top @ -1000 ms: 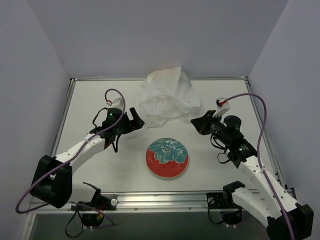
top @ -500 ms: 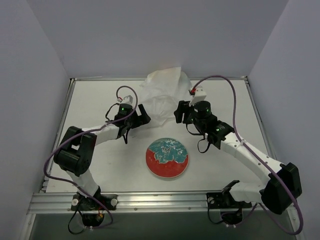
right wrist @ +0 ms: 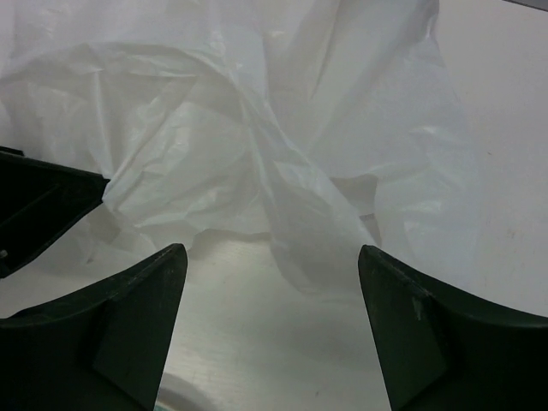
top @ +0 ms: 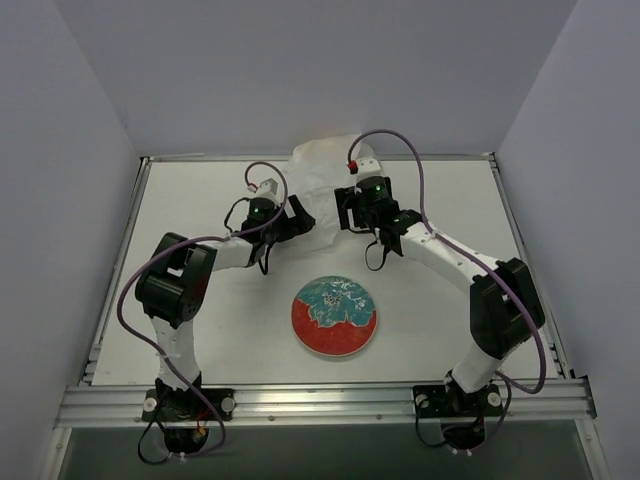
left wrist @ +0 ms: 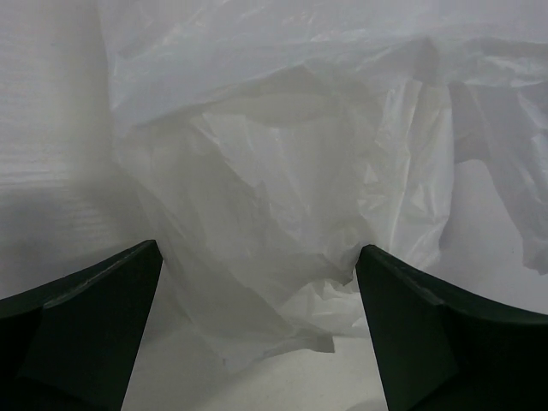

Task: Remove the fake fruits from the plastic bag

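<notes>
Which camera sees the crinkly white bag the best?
The left wrist view: the plastic bag fills nearly the whole picture, wrinkles sharp. The right wrist view also shows it close, from the other side. The top view shows it small at the table's far edge, partly covered by the arms.

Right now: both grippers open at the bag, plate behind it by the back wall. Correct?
No. The top view shows the plate in front of the plastic bag, toward the arm bases. Left gripper and right gripper are open at it.
</notes>
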